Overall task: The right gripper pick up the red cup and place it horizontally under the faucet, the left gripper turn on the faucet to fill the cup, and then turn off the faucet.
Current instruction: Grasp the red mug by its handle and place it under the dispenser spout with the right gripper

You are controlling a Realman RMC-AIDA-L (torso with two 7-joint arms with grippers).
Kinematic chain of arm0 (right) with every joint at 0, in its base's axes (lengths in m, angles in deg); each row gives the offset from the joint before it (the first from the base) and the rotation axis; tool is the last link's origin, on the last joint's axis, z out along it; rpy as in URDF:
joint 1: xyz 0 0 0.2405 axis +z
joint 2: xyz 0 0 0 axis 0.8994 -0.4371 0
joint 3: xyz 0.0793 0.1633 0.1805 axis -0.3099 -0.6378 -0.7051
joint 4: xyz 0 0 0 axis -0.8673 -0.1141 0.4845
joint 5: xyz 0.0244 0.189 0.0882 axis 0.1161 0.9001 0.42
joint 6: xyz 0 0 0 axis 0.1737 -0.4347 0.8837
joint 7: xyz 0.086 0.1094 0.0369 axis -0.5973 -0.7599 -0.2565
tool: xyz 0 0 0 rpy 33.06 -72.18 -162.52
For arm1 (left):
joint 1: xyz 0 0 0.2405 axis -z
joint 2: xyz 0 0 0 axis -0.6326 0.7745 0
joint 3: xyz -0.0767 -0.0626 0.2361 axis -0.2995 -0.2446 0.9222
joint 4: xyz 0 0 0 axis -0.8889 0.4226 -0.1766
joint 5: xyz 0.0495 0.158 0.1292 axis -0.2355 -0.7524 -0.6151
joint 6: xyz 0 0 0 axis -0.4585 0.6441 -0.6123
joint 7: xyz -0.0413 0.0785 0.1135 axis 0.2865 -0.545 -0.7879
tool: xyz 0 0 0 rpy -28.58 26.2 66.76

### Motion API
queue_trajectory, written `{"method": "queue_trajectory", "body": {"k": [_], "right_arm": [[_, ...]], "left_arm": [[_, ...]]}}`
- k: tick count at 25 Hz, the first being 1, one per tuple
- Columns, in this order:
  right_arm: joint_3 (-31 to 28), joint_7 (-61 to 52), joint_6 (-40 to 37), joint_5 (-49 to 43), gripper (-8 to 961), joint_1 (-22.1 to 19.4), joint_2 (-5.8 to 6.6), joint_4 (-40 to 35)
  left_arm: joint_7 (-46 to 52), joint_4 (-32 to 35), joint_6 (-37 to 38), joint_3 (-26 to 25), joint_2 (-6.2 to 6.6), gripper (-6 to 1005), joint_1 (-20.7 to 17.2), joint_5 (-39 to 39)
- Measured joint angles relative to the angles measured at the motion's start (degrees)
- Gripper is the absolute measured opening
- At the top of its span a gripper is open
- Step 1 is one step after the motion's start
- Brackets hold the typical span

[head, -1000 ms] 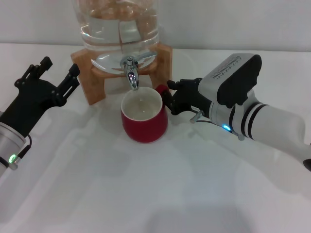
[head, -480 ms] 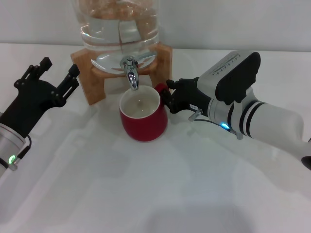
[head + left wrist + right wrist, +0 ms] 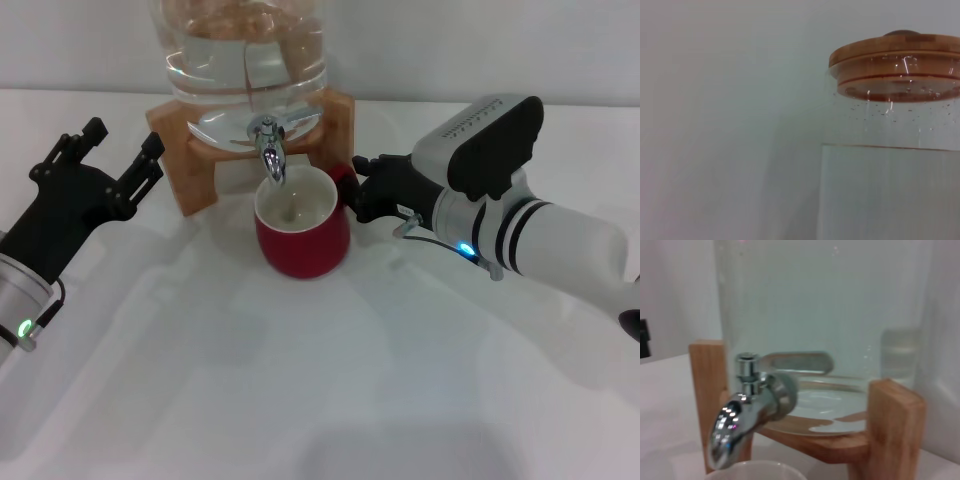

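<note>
- the left gripper (image 3: pixel 120 150) is a matte black two-fingered claw on a black housing, joined to a silver-white cylindrical arm with a small green light and a thin black cable near the wrist.
- the right gripper (image 3: pixel 352 190) is a black claw behind a grey-and-black wrist block with a ribbed top, black rings, a blue light and thin wires.

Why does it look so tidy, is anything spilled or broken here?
Nothing stands out. The squat glossy red ceramic cup stands upright under the shiny chrome faucet of the clear glass water jar, with no puddle on the white table. The right gripper is at the cup's handle; the left gripper waits off to the side.
</note>
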Motion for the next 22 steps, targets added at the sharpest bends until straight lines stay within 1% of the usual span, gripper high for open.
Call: {"method": "queue_trajectory", "body": {"k": [22], "right_arm": [[0.47, 0.04, -0.05, -0.60, 282, -0.03, 0.00, 0.59]], "left_arm": [[0.00, 0.01, 0.46, 0.00, 0.00, 756, 0.46, 0.00]]}}
